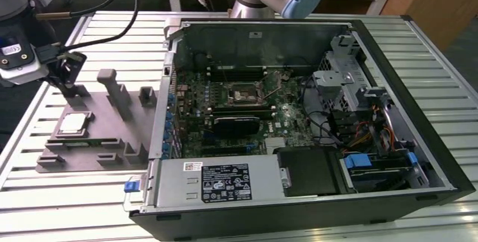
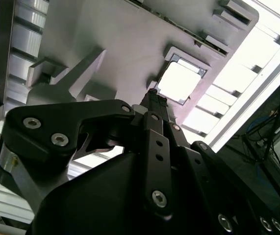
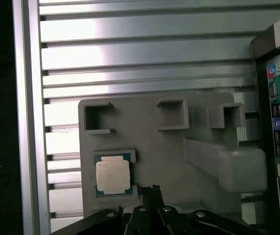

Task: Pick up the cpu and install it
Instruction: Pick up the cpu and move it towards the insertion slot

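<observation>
1. My hand (image 1: 66, 79) hangs above the grey fixture tray (image 1: 112, 135), over the part of the tray nearest the surface's (image 1: 60, 197) far edge in the exterior view.
2. In both wrist views my fingers (image 3: 152, 193) meet in one narrow tip (image 2: 153, 98). The hand is closed and grips nothing.
3. The cpu (image 1: 73, 123) lies flat in a square pocket of the tray, with its shiny metal top facing up.
4. The tray stands on the slatted surface near the surface's edge at the exterior view's left. The cpu's pocket is on the tray's side away from the open computer case (image 1: 418, 113).
5. The cpu (image 3: 113, 175) is close to square, so I see no clear long axis. Its sides run parallel to the pocket's walls and the tray's edges, and a thin darker rim shows around the metal top.
6. In the second wrist view the cpu (image 2: 181, 81) shows just beyond my fingertip. My hand is near the cpu but not touching it.
</observation>
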You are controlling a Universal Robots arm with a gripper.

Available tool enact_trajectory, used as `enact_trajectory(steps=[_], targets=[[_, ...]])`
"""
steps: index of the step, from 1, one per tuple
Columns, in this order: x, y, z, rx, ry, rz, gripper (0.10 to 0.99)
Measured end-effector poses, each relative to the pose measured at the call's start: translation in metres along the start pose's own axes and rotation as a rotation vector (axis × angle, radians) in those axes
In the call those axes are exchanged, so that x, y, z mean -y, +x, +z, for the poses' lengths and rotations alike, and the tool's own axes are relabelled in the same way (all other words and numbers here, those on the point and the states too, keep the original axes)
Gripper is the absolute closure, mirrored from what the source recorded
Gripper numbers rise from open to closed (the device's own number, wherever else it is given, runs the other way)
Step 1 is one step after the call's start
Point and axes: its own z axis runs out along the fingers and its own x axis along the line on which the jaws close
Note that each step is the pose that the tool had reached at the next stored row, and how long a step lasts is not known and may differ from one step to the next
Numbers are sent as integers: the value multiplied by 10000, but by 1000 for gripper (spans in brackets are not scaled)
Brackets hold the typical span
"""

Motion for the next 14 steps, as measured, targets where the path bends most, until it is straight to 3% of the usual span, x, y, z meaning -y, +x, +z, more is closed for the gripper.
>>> enact_trajectory(steps=[14], targets=[[14,92,149,2,1,0,980]])
